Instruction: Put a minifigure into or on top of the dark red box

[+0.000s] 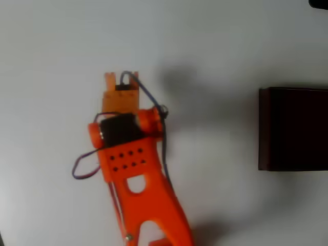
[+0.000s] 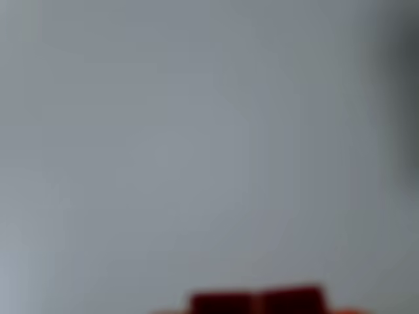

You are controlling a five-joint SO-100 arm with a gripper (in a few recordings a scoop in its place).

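In the overhead view the orange arm reaches up from the bottom edge. Its gripper (image 1: 122,78) points toward the top, left of centre, above the white table. Two orange tips flank a dark part there, and I cannot tell whether the jaws are open or shut. The dark red box (image 1: 293,128) stands at the right edge, well apart from the gripper, its inside nearly black. The minifigure is hidden or out of view. The wrist view is blurred: a dark red shape (image 2: 256,302) lies at the bottom edge against plain grey, and I cannot tell what it is.
The white table (image 1: 61,51) surrounds the arm. Thin blue and red cables (image 1: 82,166) loop out beside the wrist. A small dark object (image 1: 320,3) sits at the top right corner.
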